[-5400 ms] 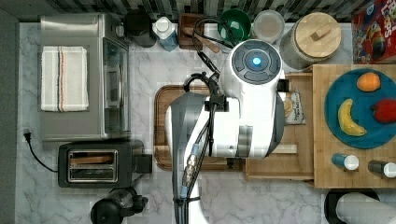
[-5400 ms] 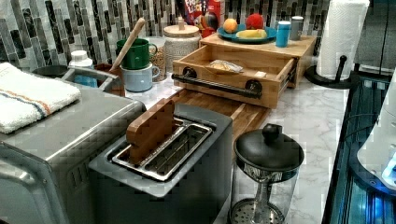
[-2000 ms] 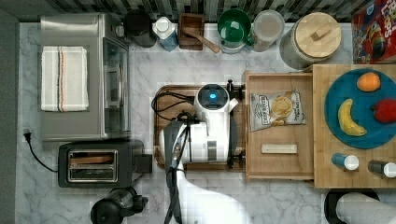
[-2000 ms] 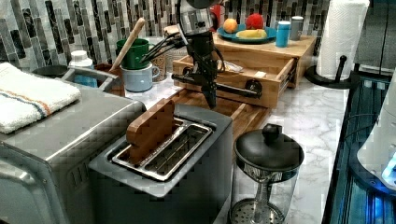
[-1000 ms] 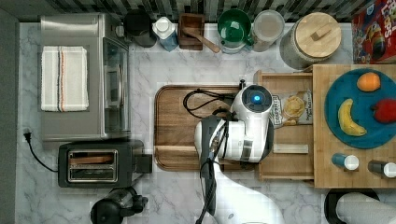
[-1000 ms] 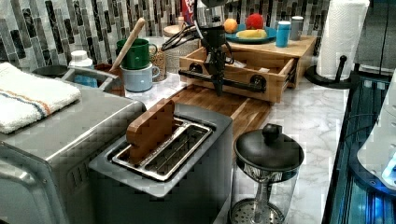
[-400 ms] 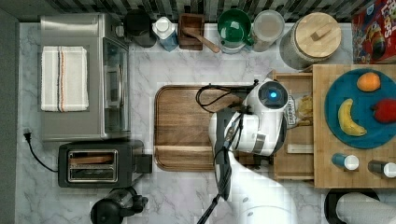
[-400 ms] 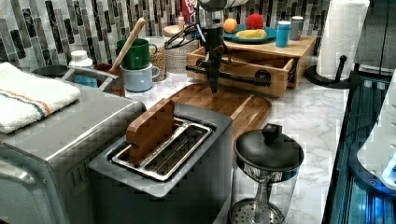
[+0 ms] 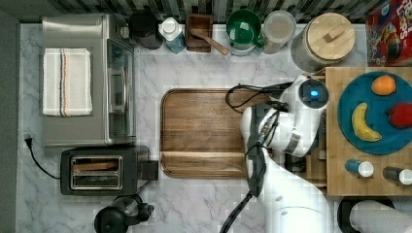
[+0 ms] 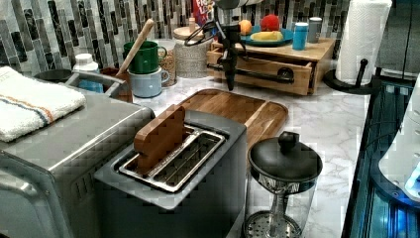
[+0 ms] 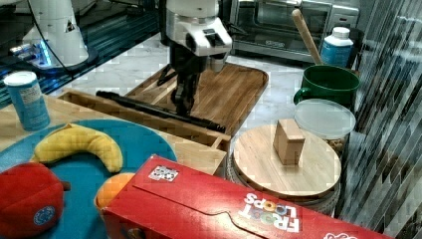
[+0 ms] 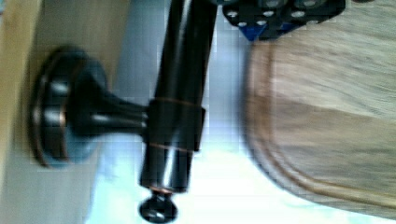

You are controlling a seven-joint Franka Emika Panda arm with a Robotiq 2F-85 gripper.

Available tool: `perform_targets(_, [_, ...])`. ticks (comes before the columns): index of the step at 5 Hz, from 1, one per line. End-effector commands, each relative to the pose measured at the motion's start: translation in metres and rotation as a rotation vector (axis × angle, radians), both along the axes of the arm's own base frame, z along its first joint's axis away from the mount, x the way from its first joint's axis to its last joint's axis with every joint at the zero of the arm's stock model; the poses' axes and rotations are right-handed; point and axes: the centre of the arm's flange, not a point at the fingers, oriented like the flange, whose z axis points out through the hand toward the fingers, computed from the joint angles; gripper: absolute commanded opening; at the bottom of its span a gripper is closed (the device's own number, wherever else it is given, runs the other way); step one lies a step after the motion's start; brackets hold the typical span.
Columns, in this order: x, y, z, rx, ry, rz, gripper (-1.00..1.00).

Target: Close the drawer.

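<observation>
Left view: black robot hand [image 10: 229,82] hangs against the light tan wooden drawer's [image 10: 257,74] dark bar handle [image 10: 252,73]; its grip state is unclear.

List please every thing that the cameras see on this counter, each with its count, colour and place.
drawer: 1, light wood with a dark bar handle, under the fruit shelf, nearly shut
cutting board: 1, dark brown, middle of the counter
plate: 1, blue, on the shelf, holding a banana, an orange and a red fruit
shakers: 2, one blue and one grey, on the shelf
toaster oven: 1, silver, the top view's left, with a striped towel on top
toaster: 1, black
mugs: 2, one green and one light blue, by the back wall
jar with wooden lid: 1
cereal box: 1, red
paper towel roll: 1, white
French press: 1, black lid
gripper: 1, dark, at the drawer handle
</observation>
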Motion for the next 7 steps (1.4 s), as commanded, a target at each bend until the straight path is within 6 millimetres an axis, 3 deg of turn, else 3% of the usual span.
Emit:
perform_targets(1, [-0.017,-0.195,0.104,-0.191,-0.132,-0.112,-1.0])
perform_targets(2, [-0.021,-0.206,0.096,-0.18,-0.165,-0.119,-1.0])
perform_targets(7, [-0.021,-0.206,0.096,-0.18,-0.165,-0.119,-1.0])
